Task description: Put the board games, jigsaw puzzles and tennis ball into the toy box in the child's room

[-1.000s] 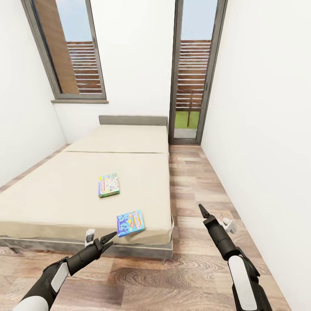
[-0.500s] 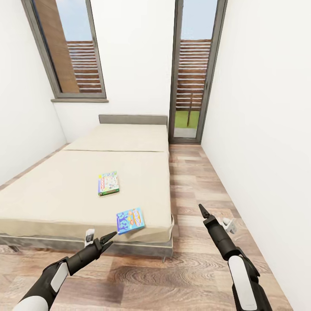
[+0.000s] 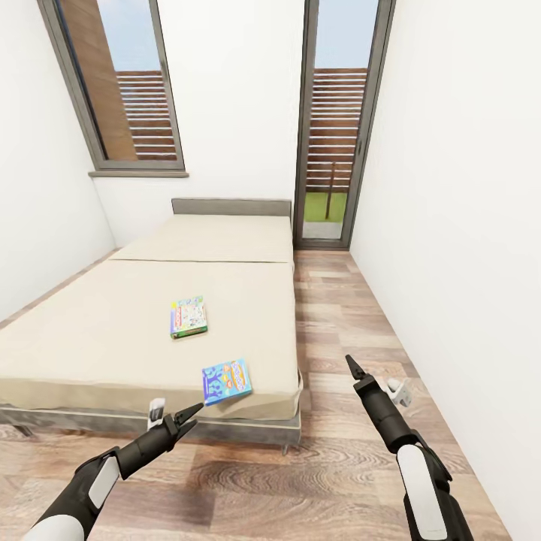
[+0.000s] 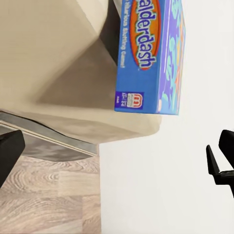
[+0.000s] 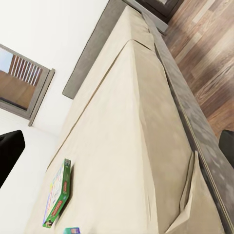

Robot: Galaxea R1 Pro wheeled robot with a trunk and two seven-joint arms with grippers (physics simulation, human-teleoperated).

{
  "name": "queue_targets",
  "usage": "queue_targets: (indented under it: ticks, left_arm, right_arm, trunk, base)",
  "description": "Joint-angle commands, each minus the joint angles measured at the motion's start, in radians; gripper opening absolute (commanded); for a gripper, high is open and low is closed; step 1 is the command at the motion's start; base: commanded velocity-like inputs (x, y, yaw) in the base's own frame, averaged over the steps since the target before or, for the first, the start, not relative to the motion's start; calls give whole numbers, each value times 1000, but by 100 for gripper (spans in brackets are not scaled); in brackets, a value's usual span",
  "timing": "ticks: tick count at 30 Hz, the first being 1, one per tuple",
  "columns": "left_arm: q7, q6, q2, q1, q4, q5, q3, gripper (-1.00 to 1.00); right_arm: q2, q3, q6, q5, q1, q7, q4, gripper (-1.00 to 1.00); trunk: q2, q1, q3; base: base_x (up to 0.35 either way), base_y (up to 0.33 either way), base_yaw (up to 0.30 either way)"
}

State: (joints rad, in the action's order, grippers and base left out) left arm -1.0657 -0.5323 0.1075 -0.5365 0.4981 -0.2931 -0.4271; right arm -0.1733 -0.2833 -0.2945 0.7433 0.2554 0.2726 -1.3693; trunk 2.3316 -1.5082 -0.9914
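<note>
Blue board game (image 3: 226,382) overhangs the bed (image 3: 90,338) edge: light, stiff, thin; best pinched at that overhang. Left gripper (image 3: 189,418) and right gripper (image 3: 352,367): jaws released, empty.

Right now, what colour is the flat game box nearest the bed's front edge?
The flat game box is blue, with an orange oval logo; clearest in the left wrist view.

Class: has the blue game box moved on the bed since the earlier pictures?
No. The blue box stays by the bed's near corner; the camera shifted.
</note>
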Motion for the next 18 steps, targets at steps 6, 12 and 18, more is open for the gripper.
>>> queue_targets:
  ticks: [6,12,18]
  left_arm:
    - [-1,-9,0,0,0,-3,-1,100]
    - [0,-4,0,-1,0,-3,0,100]
    - [1,-3,0,-1,0,-3,1,100]
  right_arm:
    - [-1,-4,-9,9,1,4,-1,100]
    - [-1,-4,-9,9,1,4,-1,100]
    - [-1,-4,-9,8,1,4,-1,100]
  trunk:
    - [0,0,-1]
    - [0,0,-1]
    - [0,0,-1]
  base:
    - [33,0,0]
    - [109,0,0]
    - [24,0,0]
